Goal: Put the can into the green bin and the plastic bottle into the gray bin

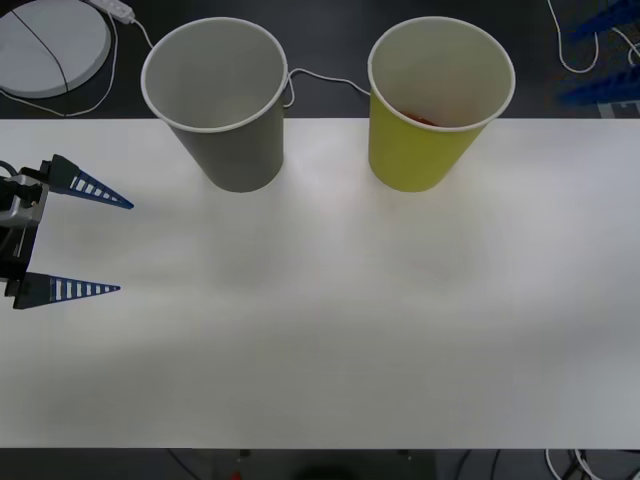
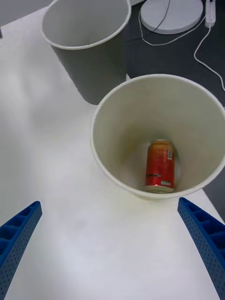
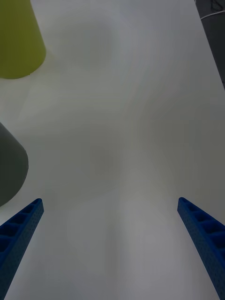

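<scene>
Two tapered paper cups stand near the far edge of the white table (image 1: 330, 330): the gray bin (image 1: 222, 95) at about 11 o'clock from the table's centre and the green bin (image 1: 432, 100) at about 1 o'clock, close together but not touching. The can (image 2: 160, 165) lies on its side at the bottom of the green bin, so that half of the task reads as complete. No plastic bottle is on the table, and the gray bin's visible interior looks bare; that half appears to be still outstanding. The left gripper (image 1: 100, 245) hovers at 9 o'clock over the table's left edge, fingers spread wide and holding nothing. The right gripper (image 2: 110, 248) is moving well to the right of the green bin, likewise released and empty.
</scene>
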You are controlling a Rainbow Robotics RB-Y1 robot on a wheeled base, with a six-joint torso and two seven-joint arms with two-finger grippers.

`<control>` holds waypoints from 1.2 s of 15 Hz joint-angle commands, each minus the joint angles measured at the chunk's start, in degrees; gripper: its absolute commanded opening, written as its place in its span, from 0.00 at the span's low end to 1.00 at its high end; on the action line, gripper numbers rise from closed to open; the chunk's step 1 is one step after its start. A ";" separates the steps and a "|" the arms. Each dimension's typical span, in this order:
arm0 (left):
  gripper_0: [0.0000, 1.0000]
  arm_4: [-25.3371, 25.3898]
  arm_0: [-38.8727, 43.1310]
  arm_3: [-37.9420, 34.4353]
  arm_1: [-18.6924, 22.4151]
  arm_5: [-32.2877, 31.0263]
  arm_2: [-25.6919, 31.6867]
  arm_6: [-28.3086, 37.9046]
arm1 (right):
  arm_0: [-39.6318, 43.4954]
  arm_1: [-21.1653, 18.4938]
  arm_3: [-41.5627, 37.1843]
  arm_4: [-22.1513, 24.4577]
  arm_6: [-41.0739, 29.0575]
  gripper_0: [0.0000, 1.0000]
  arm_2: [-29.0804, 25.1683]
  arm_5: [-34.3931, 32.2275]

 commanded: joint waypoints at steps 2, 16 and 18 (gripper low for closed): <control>1.00 0.00 0.00 0.00 0.00 0.00 0.00 0.00 | 12.46 -0.43 -6.58 -3.29 8.30 1.00 -8.24 0.01; 1.00 0.00 0.00 0.00 0.00 0.00 0.00 0.00 | 33.29 5.02 -10.18 -2.32 37.04 1.00 -17.47 0.01; 1.00 0.00 0.00 0.00 0.00 0.00 0.00 0.00 | 34.61 5.90 -10.18 -2.32 37.56 1.00 -17.65 0.01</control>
